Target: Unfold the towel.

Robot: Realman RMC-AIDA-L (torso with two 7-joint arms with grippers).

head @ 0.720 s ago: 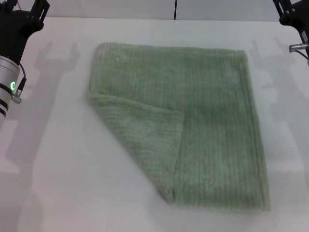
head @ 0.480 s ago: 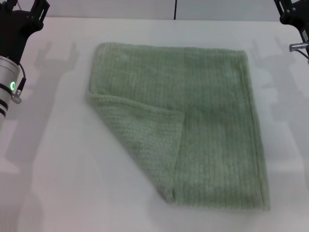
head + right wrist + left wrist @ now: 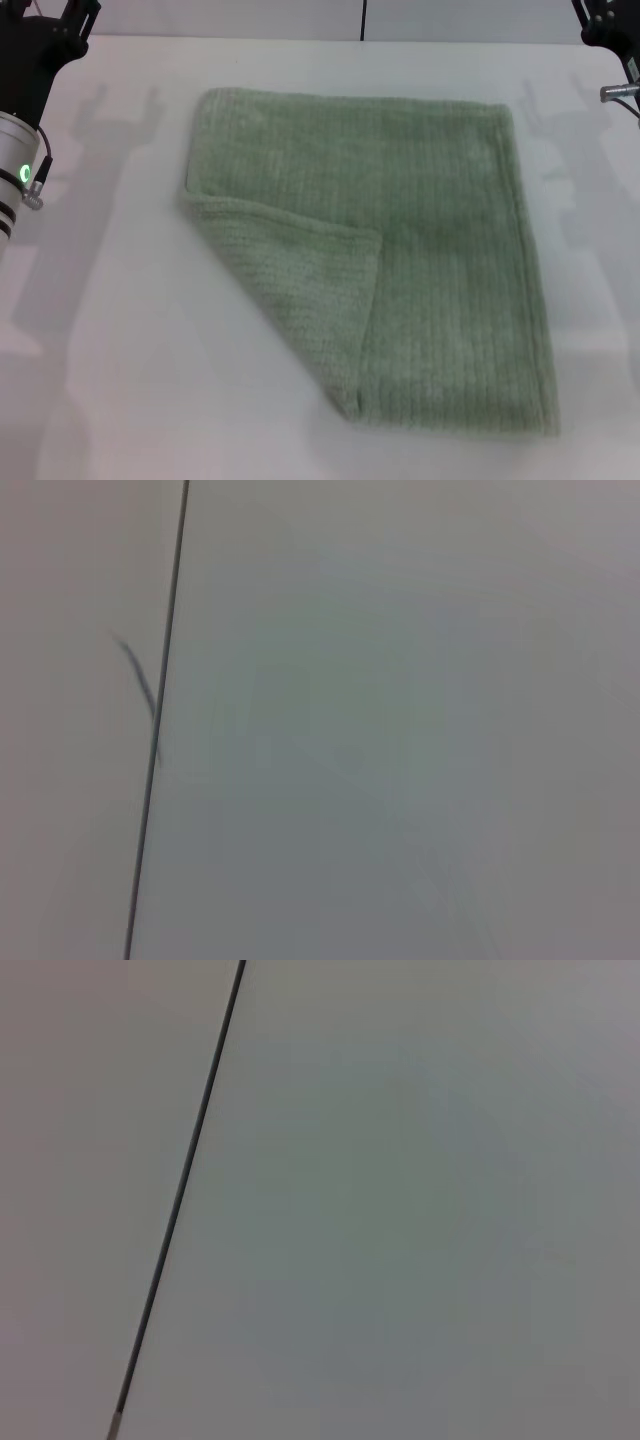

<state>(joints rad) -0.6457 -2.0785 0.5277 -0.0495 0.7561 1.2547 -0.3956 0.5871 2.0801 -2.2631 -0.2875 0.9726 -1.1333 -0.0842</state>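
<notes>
Both arms are holding still; I'm seeing the towel (image 3: pixel 390 270) lying on the white counter (image 3: pixel 130 350), near-left corner folded over; the left end effector is open, the right one at least partly open, though how far and whether it is closing I cannot tell.

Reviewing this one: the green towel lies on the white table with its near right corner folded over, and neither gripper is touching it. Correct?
Not quite. In the head view the folded flap is the near left corner of the towel, not the right. The rest holds: it lies on the white table, untouched by the arms at the far corners.
</notes>
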